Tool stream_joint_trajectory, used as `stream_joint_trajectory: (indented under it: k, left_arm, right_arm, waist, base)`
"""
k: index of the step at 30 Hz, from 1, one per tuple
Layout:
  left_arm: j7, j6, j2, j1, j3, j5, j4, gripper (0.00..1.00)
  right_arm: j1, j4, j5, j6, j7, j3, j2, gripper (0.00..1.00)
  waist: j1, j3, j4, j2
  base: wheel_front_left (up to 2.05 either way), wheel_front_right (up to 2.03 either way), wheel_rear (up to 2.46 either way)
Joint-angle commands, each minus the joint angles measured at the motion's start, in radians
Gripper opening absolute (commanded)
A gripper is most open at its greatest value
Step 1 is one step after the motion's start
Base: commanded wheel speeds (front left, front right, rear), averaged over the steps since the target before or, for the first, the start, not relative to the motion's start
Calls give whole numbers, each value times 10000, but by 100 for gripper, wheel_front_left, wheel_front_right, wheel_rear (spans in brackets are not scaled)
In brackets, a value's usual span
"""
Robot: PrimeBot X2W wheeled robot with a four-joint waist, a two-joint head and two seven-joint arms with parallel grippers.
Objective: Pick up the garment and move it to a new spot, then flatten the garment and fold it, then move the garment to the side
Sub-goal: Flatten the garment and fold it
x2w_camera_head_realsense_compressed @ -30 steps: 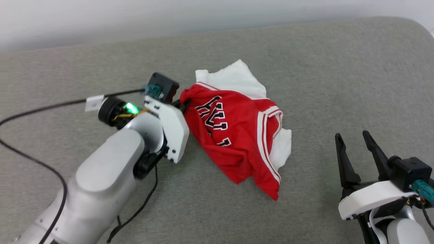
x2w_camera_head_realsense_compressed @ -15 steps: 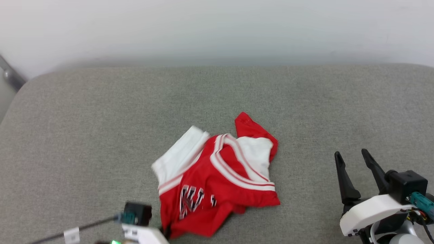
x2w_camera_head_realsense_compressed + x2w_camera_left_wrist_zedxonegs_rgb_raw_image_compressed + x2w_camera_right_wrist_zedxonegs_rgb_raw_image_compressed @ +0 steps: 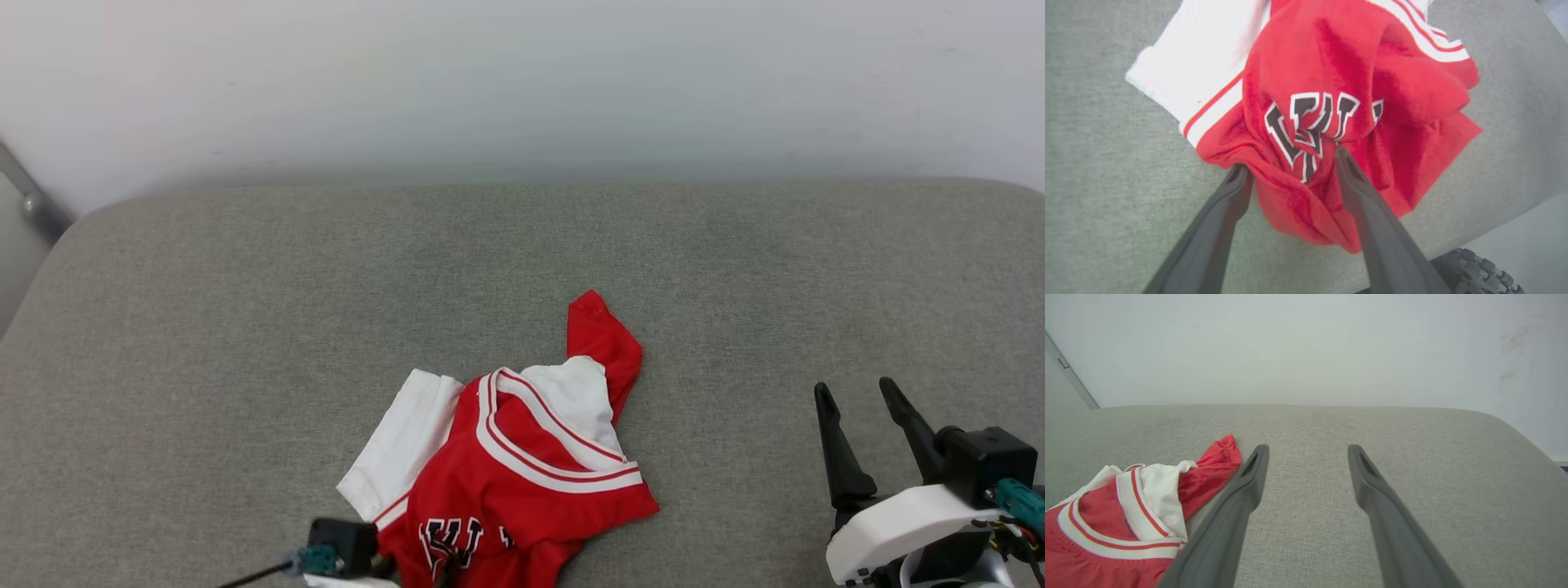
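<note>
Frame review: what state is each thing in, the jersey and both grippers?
garment: crumpled, not flattened or folded, lying on the grey cushion.
left gripper: open, fingertips at the bunched red cloth.
right gripper: open, empty, clear of the garment.

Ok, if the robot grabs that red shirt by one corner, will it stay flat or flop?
Probably floppy: the garment already lies crumpled in soft folds. Likely light, being thin cloth. It shouldn't roll or slide much on the grey padded surface.
</note>
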Motion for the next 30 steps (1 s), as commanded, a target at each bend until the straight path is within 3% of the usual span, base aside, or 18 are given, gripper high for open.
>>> stream_joint_trajectory:
  k: [1,6,14,23,30]
  left_arm:
    - [-145,69,183,-302,165,176,-197,100]
    - [-387,173,673,-1057,616,614,-695,100]
    - [186,-463,1280,-2735,1015,767,-550,100]
    - [2375,-2291,1630,-4698,486,267,1483,100]
    - [3782,-3242,1391,-5142,-264,32,2781,100]
  right_arm:
    - [115,-101,-10,-3,43,-23,8,100]
    - [102,-253,74,-5,58,-61,8,100]
    - [-340,-352,86,-5,-10,75,8,100]
    - [-902,-119,141,-5,-223,253,8,100]
    - [-1104,226,200,-3,-424,286,10,100]
  waist:
    - [1,-16,20,-1]
    - [1,125,16,-1]
    - [1,836,-247,-1]
    - [1,1884,-745,-1]
    - [1,2118,-954,-1]
  base:
    - [0,0,0]
    - [0,0,0]
    - [0,0,0]
    - [0,0,0]
    - [0,0,0]
